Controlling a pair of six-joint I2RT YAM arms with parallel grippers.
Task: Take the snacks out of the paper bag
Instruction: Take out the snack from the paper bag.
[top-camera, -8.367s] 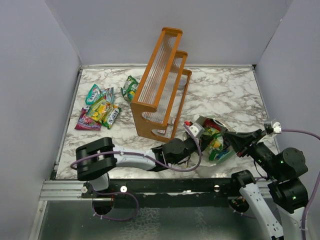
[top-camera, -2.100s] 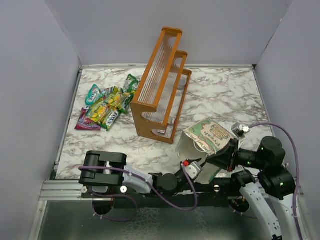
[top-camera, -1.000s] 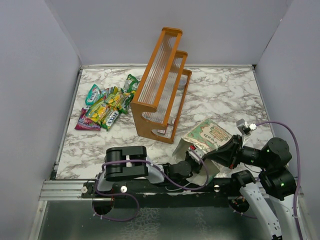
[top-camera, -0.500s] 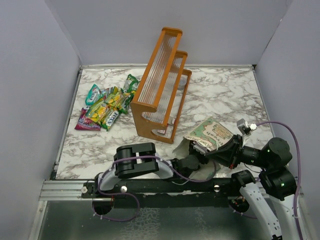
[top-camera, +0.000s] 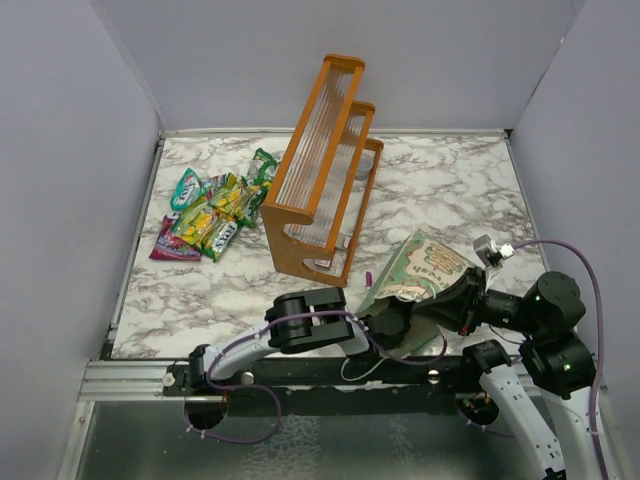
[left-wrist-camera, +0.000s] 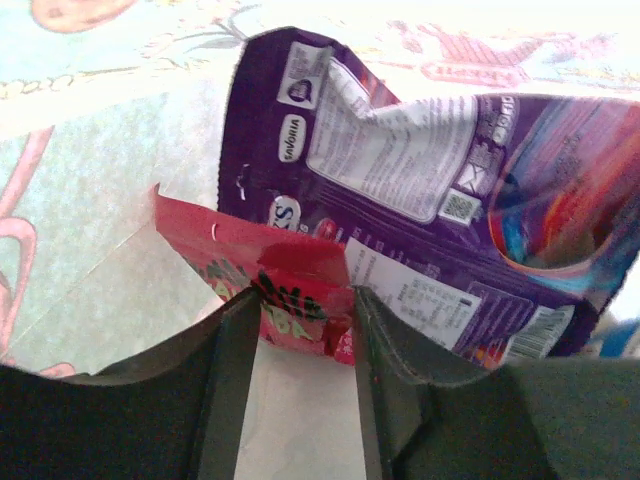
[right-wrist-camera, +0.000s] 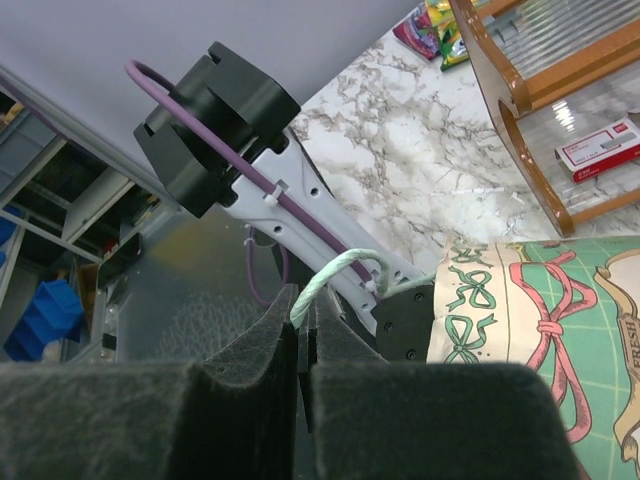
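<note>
Top view first: shows the paper bag (top-camera: 428, 262) lying on the marble table (top-camera: 450, 180), printed face up, mouth turned toward the arm bases and closed end pointing away. Puts the left gripper (top-camera: 398, 322) right at that mouth, fingertips hidden under the paper, and the right gripper (top-camera: 465, 297) at the mouth too. Places a pile of snacks (top-camera: 208, 215) already outside, well to the left of the bag, with the orange rack (top-camera: 320, 170) between pile and bag. Left wrist view next: looks straight down the bag's pale inside (left-wrist-camera: 100, 220), holding at least two packets, a red packet (left-wrist-camera: 225, 262) nearest the mouth and a purple packet (left-wrist-camera: 420, 190) deeper in, overlapping it from behind and to the right. Shows the left gripper (left-wrist-camera: 298, 322) closing on the red packet's lower edge, one finger to each side, not yet clamped on it. Right wrist view last: shows the right gripper (right-wrist-camera: 302, 305) pinched together on the cord handle (right-wrist-camera: 335, 268), propping the mouth open, the bag's printed face (right-wrist-camera: 540, 300) just to the right. Calls, by this reading, for a straight pull by the left arm back along the bag's long axis and out through the mouth, leaving the purple packet for another reach.
</note>
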